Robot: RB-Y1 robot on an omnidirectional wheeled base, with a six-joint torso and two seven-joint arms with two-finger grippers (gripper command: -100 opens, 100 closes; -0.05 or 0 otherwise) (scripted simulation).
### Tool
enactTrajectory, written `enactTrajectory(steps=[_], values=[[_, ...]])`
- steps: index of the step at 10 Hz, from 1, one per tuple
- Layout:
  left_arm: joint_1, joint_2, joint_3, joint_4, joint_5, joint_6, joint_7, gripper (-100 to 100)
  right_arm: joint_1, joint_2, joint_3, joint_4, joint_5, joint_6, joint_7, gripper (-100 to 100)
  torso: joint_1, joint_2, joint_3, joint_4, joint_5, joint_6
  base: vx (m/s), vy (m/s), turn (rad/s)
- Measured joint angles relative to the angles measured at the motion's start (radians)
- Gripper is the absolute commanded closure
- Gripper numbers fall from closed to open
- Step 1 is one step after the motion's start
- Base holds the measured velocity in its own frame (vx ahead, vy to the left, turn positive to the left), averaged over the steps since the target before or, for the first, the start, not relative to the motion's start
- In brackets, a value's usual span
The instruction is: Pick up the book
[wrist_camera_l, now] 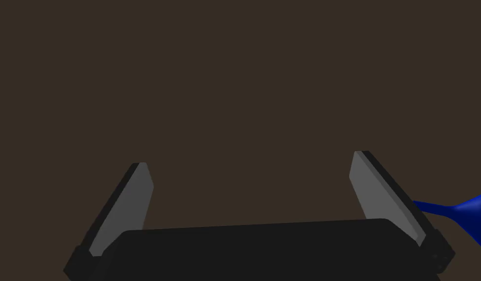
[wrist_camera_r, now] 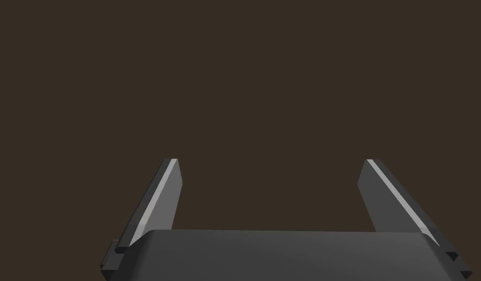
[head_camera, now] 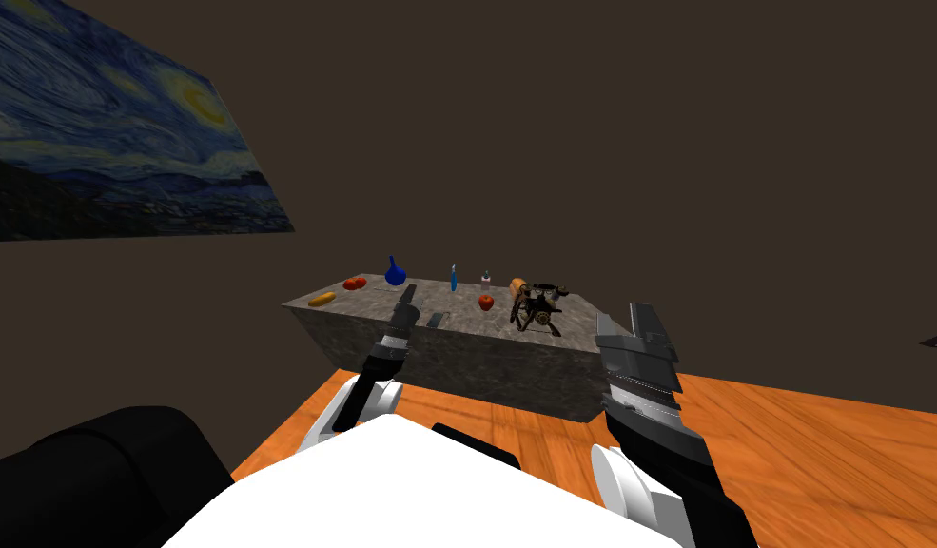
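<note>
A small flat grey thing (head_camera: pixel 437 320), the only book-like item, lies on the stone-patterned counter (head_camera: pixel 476 366) near its front edge. My left gripper (head_camera: pixel 410 289) hovers over the counter just left of it, fingers pointing toward the back wall. In the left wrist view the left gripper (wrist_camera_l: pixel 251 160) is open with nothing between its fingers, and a blue vase (wrist_camera_l: pixel 459 214) pokes in beside one finger. My right gripper (head_camera: pixel 646 314) is raised off the counter's right end. In its own view the right gripper (wrist_camera_r: pixel 271 161) is open and empty.
On the counter stand a blue vase (head_camera: pixel 394 274), tomato (head_camera: pixel 354 283), bread roll (head_camera: pixel 322 299), blue bottle (head_camera: pixel 453 278), small bottle (head_camera: pixel 485 280), apple (head_camera: pixel 486 302) and an old telephone (head_camera: pixel 537 306). The orange wooden floor (head_camera: pixel 818 447) spreads in front. A black bulky shape (head_camera: pixel 95 476) sits at my left.
</note>
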Motion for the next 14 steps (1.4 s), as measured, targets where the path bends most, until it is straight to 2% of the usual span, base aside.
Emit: enactTrajectory(steps=[3, 6, 11, 14], values=[[0.002, 0.051, -0.002, -0.002, 0.003, 0.049, 0.003, -100, 0.000, 0.000, 0.000, 0.000, 0.000, 0.000, 0.000, 0, 0.001, -0.001, -0.001, 0.000, 0.000, 0.000, 0.021, 0.016, -0.026], [-0.006, 0.075, -0.004, 0.005, 0.007, 0.125, 0.007, -100, 0.000, 0.000, 0.000, 0.000, 0.000, 0.000, 0.000, 0, 0.002, -0.002, -0.001, 0.000, 0.000, 0.000, 0.025, 0.027, -0.033], [0.001, 0.081, -0.021, 0.000, 0.011, 0.285, 0.011, -100, 0.000, 0.000, 0.000, 0.000, 0.000, 0.000, 0.000, 0, 0.002, -0.002, -0.001, 0.000, 0.000, 0.000, 0.028, 0.029, -0.040], [-0.009, 0.087, -0.017, 0.024, 0.019, 0.369, 0.020, -100, 0.000, 0.000, 0.000, 0.000, 0.000, 0.000, 0.000, 0, 0.002, -0.002, -0.001, -0.001, 0.001, 0.000, 0.027, 0.026, -0.030]])
